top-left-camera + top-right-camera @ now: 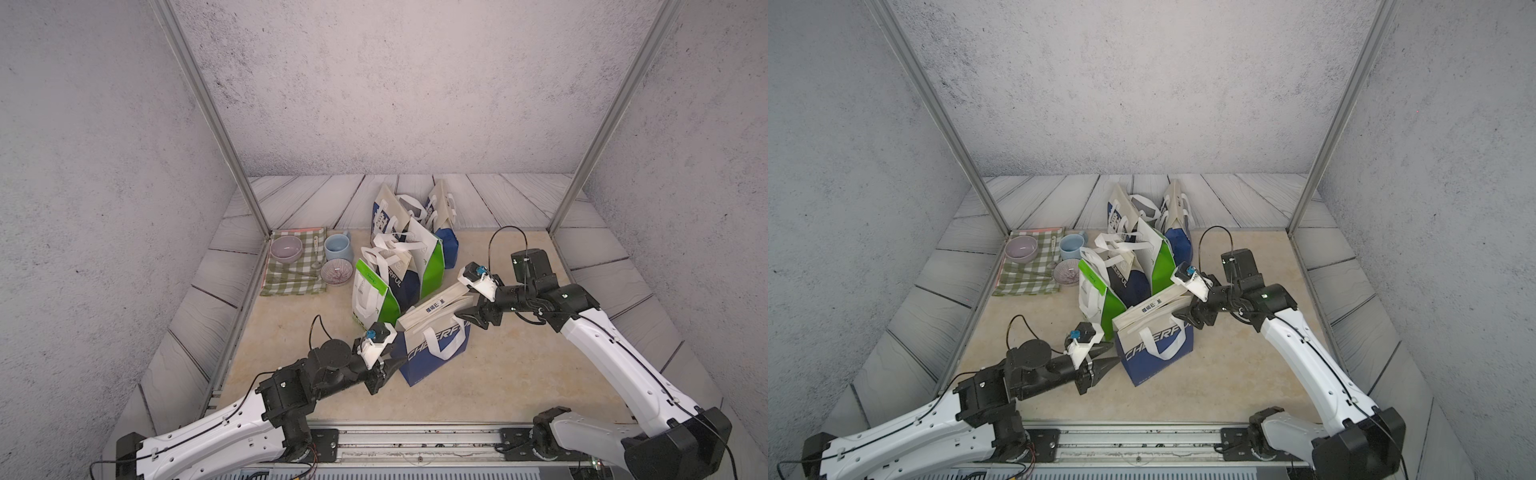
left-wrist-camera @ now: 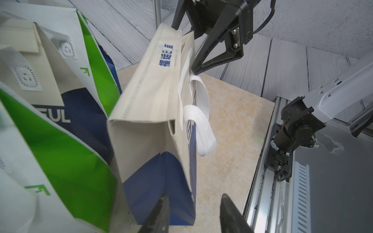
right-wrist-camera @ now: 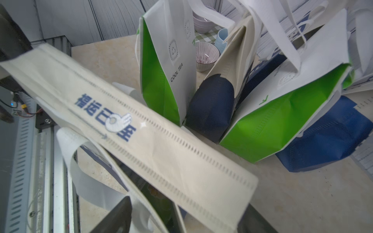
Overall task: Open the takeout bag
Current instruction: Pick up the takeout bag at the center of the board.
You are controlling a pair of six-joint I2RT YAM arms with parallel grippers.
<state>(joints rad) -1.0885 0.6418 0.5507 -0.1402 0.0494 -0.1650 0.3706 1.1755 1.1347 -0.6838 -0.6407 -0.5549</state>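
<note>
- Plainly, the takeout bag, blue below and cream above, stands on the counter near the front, just before a cluster of other bags.
- My left fingers are open and empty, tips well above the counter beside the bag's left side. The left wrist view alone shows its blue bottom corner between them.
- My right fingers straddle the folded cream top. The right wrist view shows that flap between them, wide-spread, but I cannot tell whether they pinch it.
- Both top views show a checked cloth, two bowls and a mug off to my left. The right wrist view glimpses them between bags.
</note>
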